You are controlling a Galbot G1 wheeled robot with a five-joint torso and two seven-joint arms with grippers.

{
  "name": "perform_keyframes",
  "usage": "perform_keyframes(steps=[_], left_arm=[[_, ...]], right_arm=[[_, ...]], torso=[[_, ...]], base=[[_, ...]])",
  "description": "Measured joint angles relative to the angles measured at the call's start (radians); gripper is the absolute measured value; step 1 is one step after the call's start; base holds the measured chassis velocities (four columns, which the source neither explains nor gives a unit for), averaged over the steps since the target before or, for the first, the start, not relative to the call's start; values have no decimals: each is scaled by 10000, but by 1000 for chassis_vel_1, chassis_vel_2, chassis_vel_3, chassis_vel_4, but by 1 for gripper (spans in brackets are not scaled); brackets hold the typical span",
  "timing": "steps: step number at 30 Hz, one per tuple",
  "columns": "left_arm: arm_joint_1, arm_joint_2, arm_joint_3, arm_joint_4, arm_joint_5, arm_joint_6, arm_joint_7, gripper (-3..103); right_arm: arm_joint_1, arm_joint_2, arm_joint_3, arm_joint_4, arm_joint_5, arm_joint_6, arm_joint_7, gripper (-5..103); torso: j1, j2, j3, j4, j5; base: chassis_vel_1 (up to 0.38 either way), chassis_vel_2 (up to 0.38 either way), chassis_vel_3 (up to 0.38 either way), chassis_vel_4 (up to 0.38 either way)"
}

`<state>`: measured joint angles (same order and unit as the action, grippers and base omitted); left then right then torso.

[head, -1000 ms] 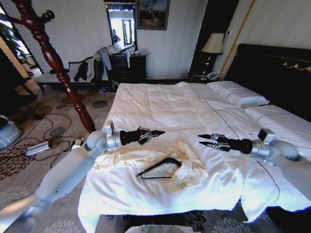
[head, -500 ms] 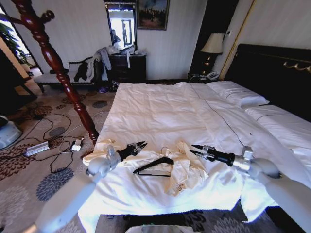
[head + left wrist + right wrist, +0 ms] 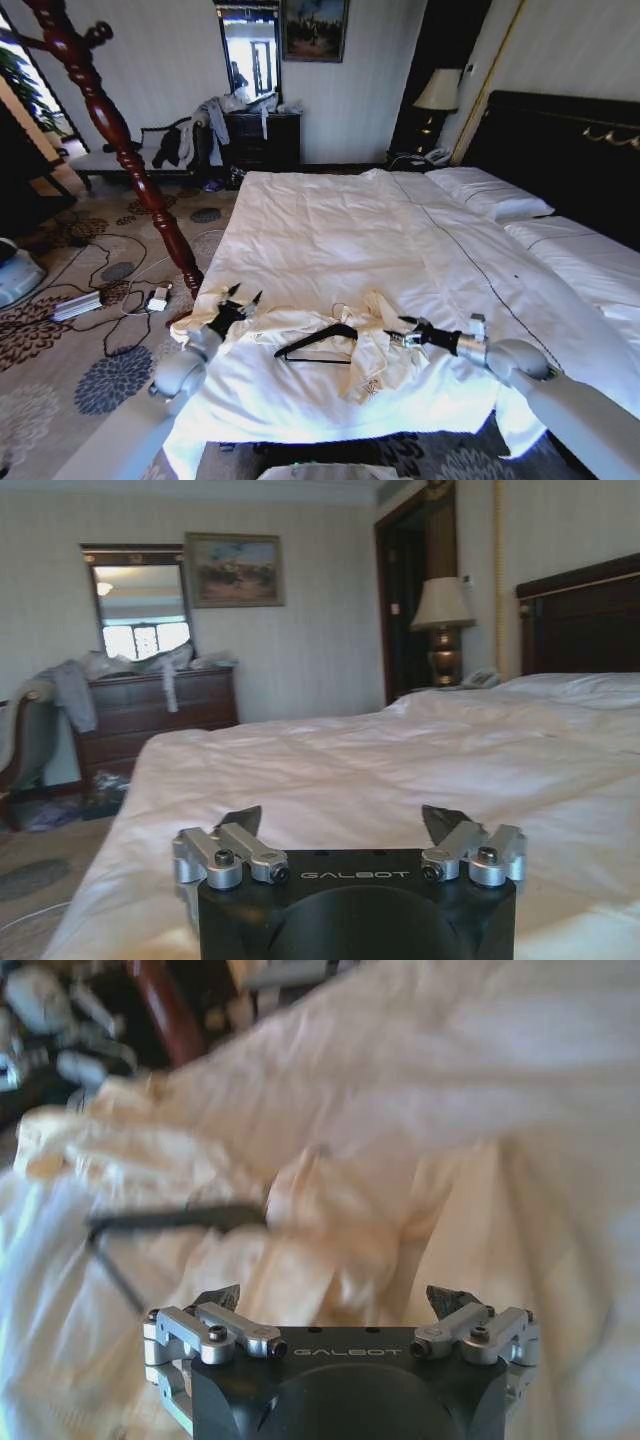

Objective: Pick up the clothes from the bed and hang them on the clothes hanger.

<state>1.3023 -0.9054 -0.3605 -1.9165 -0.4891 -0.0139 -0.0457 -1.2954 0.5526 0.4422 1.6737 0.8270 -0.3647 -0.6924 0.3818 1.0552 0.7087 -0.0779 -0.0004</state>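
Right gripper (image 3: 402,331) low over cream clothes (image 3: 385,350), fingers spread wide, nothing held. Clothes lie crumpled near foot edge of bed (image 3: 340,215); black clothes hanger (image 3: 318,343) rests flat on them, just beside right fingertips. Left gripper (image 3: 243,296) wide open, empty, at garment's left sleeve end by bed edge. Dark wooden post (image 3: 110,125) stands left of bed.

Soft cream cloth clothes (image 3: 385,345), matt black clothes hanger (image 3: 318,341), possibly plastic, smooth white duvet (image 3: 330,230)
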Motion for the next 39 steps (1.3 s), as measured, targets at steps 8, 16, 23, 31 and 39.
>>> perform_keyframes(steps=[8,16,23,31,39], left_arm=[[749,-225,-484,-601,-56,81,-208,100],[1257,-357,-797,-1080,-98,437,-364,100],[1408,-509,-945,-1169,-96,524,-418,100],[1495,-582,-934,-1185,-87,639,-512,100],[1476,-519,-929,-1162,-85,723,-616,100]], right_arm=[[159,111,-196,-83,-1806,-121,-842,100],[263,590,-505,200,-3952,1159,139,100],[232,715,-730,614,-4408,1541,646,100],[285,995,-810,671,-5664,1648,658,100],[218,1025,-698,682,-5726,1629,670,93]], torso=[[0,0,0,0,3],[0,0,1,-1,3],[0,0,1,-1,2],[0,0,1,0,3],[0,0,1,0,3]], base=[[0,0,0,0],[0,0,0,0],[0,0,0,0],[0,0,0,0],[0,0,0,0]])
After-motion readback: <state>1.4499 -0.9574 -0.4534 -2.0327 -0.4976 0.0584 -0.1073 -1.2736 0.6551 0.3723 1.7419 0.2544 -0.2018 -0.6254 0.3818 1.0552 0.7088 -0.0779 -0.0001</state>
